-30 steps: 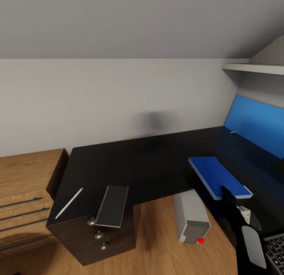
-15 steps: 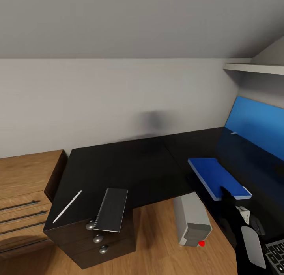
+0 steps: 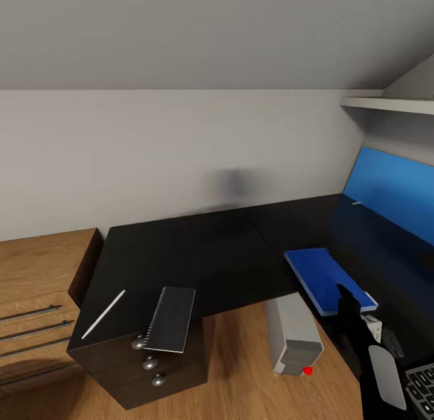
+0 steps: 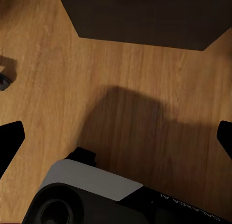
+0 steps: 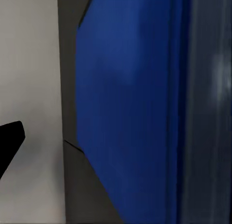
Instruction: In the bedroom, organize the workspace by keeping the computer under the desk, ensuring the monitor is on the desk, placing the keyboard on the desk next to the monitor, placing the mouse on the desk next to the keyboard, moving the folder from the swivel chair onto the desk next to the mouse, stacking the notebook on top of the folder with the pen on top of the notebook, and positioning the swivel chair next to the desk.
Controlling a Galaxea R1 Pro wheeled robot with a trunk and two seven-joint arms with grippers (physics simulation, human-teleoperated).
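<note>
One long black desk (image 3: 199,251) fills the corner of the room, and on it lie one pen (image 3: 103,314) and one notebook (image 3: 172,319), side by side near the left front edge, apart from each other; the notebook juts a little over the drawer fronts. I count three silver knobs (image 3: 149,364) down those drawers. One blue folder (image 3: 325,278) lies on the right wing of the desk, its near end just at the tip of the right gripper (image 3: 346,294). From here I cannot tell whether those fingers are clamped on it or loose; the right wrist view shows the blue folder surface (image 5: 130,113) close up, with one dark fingertip (image 5: 9,137) at the side. One grey computer (image 3: 293,335) stands on the wooden floor (image 3: 241,359) under the desk's inner corner, with a red mark low on its front. A corner of the keyboard (image 3: 422,381) shows at the far right. A plain blue panel stands at the desk's right, along its back edge. The left gripper (image 4: 116,137) hangs over the floor with its fingers spread wide, grasping nothing. A light wooden cabinet (image 3: 36,287) stands to the desk's left.
</note>
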